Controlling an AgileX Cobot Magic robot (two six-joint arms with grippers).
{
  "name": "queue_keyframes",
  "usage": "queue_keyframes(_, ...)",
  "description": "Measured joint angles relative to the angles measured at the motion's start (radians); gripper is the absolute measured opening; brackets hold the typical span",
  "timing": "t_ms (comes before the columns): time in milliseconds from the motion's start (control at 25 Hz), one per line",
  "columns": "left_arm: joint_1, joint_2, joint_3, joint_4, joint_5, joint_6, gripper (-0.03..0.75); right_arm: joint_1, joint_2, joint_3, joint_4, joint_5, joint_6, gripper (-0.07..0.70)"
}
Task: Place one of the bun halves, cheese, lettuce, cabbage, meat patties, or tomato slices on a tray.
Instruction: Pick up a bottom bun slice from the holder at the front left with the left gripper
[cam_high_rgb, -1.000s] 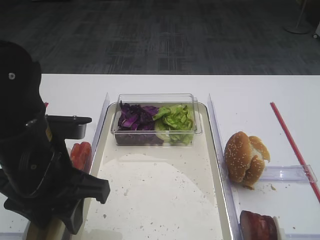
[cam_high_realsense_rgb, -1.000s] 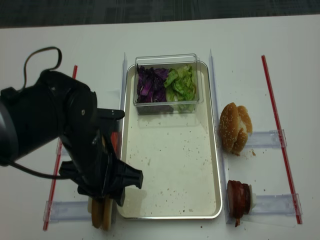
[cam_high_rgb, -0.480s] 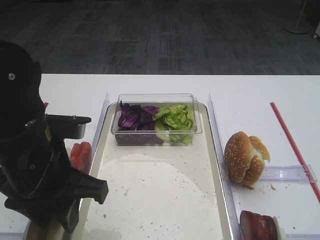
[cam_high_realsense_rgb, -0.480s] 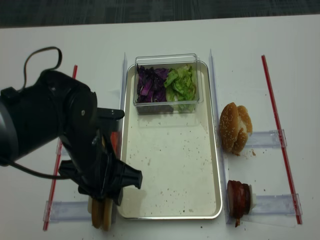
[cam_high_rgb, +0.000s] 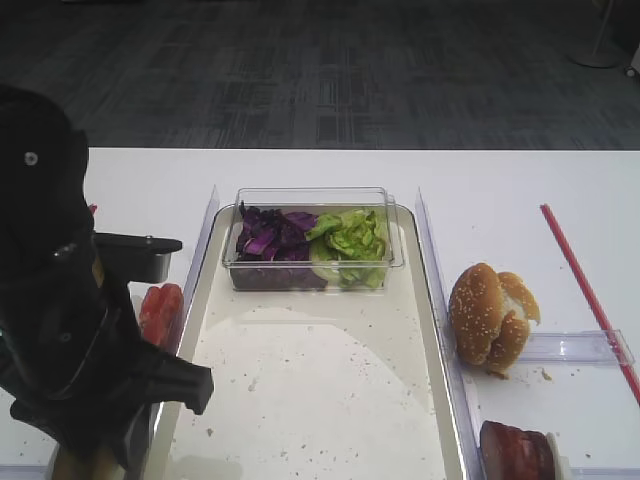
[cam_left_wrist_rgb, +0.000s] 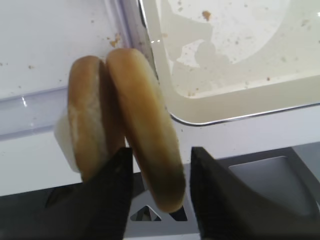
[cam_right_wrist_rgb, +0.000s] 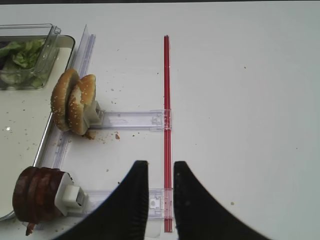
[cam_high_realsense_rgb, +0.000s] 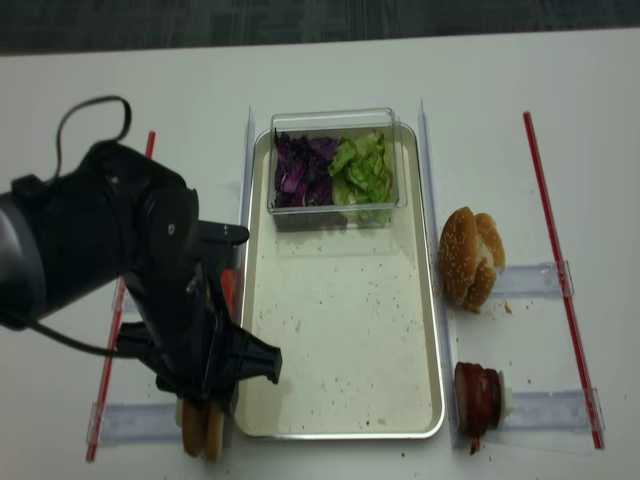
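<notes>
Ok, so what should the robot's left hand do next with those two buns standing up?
Probably finish closing on the nearer bun half. The left gripper already straddles it, fingers on each side, but it still stands beside the other bun half, just outside the tray. Then lift.

Bright even overhead light, soft shadows — left wrist view perhaps blurred

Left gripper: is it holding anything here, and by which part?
The left gripper straddles the right-hand bun half across its flat faces at the lower end; whether it grips yet cannot be told.
</notes>
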Motion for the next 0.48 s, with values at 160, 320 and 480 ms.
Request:
queue_keyframes(160, 0.0, 0.033, 0.0, 0.0, 0.006, 0.002, 0.239, 0.0, 0.0, 0.0, 0.0, 0.0, 0.0, 0.175)
queue_keyframes(320, 0.0, 0.035, -0.005, 0.0, 0.011, 0.002, 0.218, 0.0, 0.0, 0.0, 0.0, 0.0, 0.0, 0.175)
queue_keyframes(480, 0.0, 0.035, -0.035, 0.011, 0.021, 0.002, 0.202, 0.0, 0.0, 0.0, 0.0, 0.0, 0.0, 0.175)
